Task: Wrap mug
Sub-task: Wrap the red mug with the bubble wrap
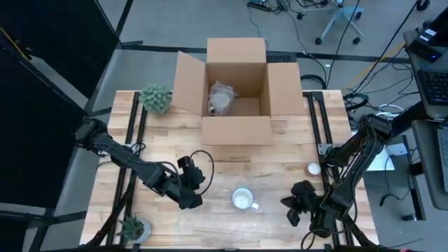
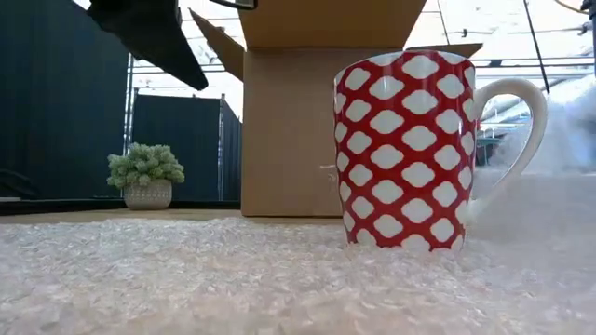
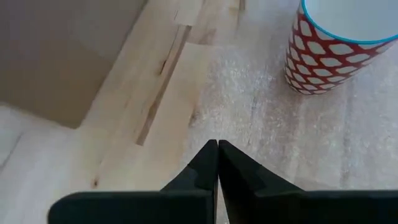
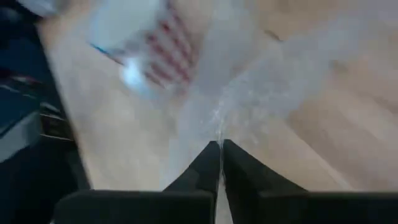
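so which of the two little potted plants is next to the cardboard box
The larger plant at the table's far left, beside the box's open flap. The smaller plant sits at the near-left corner.

Left gripper (image 3: 217,152) pinched closed, low; right gripper (image 4: 220,152) likewise closed.

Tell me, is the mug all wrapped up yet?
Not yet. The mug already stands on the bubble wrap, still uncovered. The right gripper is shut on the bubble wrap, lifting an edge. The left gripper is shut beside the mug. Covering the mug is left.
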